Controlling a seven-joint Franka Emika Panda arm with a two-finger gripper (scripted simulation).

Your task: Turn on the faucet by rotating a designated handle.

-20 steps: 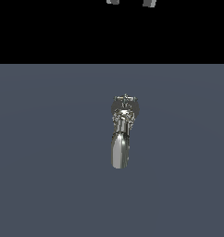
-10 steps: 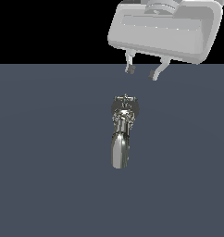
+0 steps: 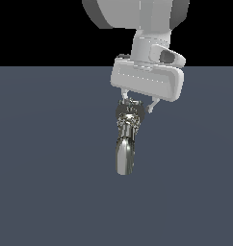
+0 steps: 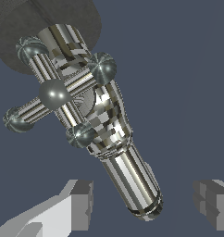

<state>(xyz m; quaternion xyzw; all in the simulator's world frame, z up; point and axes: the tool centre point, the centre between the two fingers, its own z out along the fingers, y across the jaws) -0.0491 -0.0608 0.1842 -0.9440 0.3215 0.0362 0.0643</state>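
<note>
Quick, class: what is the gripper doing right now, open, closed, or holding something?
Gripper: open and holding nothing; its fingers stand apart on either side of the faucet spout.

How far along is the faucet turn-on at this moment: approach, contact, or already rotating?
Approach looks done: the gripper hangs right over the faucet, at its handle end. In hand: lining up; the wrist view shows the fingers spread, touching nothing, with the cross handle ungrasped. Left: engage a handle arm and rotate it.

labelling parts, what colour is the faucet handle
Shiny chrome silver with dark striped reflections; the cross-shaped handle shows best in the wrist view.
</note>
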